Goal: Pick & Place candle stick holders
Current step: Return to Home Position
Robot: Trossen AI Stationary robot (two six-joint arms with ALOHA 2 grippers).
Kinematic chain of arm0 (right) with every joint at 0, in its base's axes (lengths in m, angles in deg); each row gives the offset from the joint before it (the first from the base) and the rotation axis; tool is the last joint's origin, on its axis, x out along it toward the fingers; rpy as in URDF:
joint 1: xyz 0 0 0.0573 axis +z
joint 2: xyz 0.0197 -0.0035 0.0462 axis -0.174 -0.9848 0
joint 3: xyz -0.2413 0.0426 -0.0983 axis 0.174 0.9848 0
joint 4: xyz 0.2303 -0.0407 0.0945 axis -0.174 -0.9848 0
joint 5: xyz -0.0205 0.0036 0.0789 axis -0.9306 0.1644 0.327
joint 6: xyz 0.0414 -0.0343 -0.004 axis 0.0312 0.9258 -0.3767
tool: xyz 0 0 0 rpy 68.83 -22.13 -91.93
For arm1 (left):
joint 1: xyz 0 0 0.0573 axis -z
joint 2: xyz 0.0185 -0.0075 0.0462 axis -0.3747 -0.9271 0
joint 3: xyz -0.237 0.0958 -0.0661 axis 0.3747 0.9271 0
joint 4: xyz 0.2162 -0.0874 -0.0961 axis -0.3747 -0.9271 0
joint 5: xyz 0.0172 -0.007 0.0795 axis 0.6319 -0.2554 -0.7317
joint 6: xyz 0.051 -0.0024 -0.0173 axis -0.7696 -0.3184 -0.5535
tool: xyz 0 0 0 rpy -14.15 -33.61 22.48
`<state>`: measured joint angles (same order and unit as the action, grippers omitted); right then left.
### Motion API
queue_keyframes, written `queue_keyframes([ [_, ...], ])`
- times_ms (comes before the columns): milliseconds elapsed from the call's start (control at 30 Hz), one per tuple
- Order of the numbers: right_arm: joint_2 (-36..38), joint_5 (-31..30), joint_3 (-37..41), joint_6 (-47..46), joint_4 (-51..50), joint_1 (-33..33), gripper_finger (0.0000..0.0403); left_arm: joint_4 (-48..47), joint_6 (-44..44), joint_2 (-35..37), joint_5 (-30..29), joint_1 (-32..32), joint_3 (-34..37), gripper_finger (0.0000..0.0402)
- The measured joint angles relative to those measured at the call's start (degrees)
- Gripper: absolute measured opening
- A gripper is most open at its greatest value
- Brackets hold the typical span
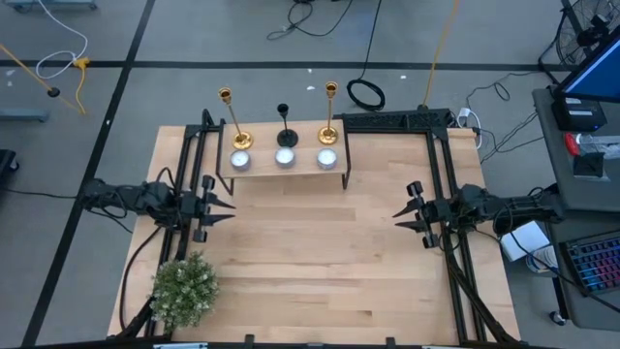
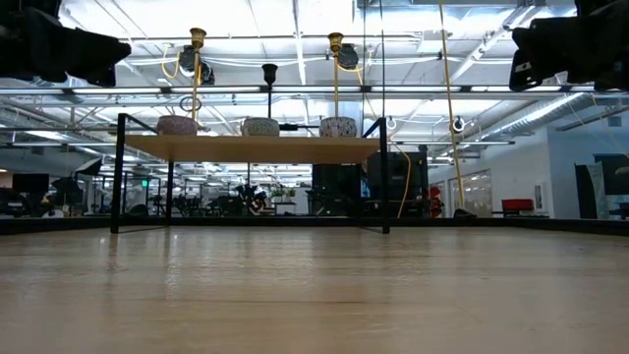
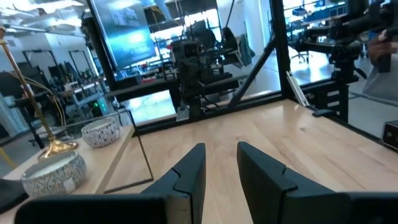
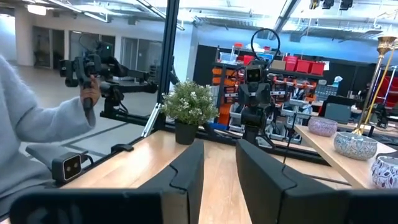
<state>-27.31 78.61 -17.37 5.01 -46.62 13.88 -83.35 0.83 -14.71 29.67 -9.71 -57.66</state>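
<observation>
My left gripper (image 1: 229, 207) and right gripper (image 1: 399, 215) hang empty, fingers narrowly parted, well apart from the three candlesticks (image 1: 287, 134) on the shelf (image 1: 305, 168) between and beyond them; I judge this the homing step, needing only a clear retreat.

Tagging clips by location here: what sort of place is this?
Probably a robotics lab in an open hall: left gripper and right gripper wait over a wooden table, cables trail across the floor, storage racks stand behind.

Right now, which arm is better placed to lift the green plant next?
Left, likely. The plant stands at the table's corner near the left gripper; the right gripper waits across the table.
</observation>
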Motion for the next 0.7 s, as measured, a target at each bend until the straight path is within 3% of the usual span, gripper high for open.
queue_keyframes([
  [267,0.0,0.0,0.1,0.1,-1.4,0.0,0.0089,8.0,0.4,-0.1,-0.6,-1.6,6.1,0.0097],
  [700,0.0,0.0,0.2,1.1,-6.7,0.0,0.0089,7.9,3.0,-0.2,-0.5,-4.7,6.2,0.0097],
])
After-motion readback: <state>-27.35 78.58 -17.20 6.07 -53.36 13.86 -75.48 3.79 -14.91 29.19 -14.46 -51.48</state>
